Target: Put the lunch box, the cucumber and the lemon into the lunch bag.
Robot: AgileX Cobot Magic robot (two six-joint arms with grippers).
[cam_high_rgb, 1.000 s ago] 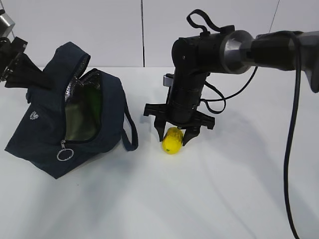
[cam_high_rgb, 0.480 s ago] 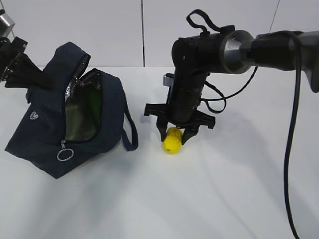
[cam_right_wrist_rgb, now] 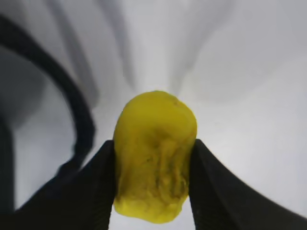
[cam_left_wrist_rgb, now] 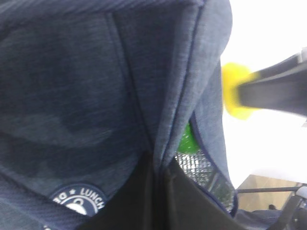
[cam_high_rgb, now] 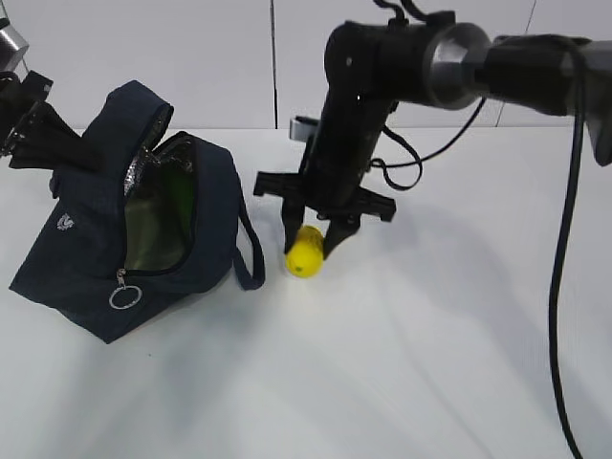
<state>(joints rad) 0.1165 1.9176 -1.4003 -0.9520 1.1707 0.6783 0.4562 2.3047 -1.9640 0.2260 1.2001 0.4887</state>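
The right end effector (cam_high_rgb: 313, 237) is pinching the lemon (cam_high_rgb: 305, 252) between its two dark fingers (cam_right_wrist_rgb: 98, 189), which are pressing on the fruit's sides in the right wrist view. The lemon is hanging just over the white desk (cam_high_rgb: 402, 363), at about 3 o'clock from the lunch bag (cam_high_rgb: 134, 229) and just beside the bag's loop handle (cam_high_rgb: 251, 251). The lunch bag is sitting tilted on the desk with its zipper open, showing silvery lining and something green inside (cam_high_rgb: 177, 206); a silver ring pull (cam_high_rgb: 124, 296) is dangling at the bag's 6 o'clock. The left end effector (cam_left_wrist_rgb: 160, 172) is pressing together on a fold of the bag's navy fabric at the bag's 10 o'clock, holding the upper flap raised. The bag's white logo (cam_left_wrist_rgb: 79, 199) is showing in the left wrist view.
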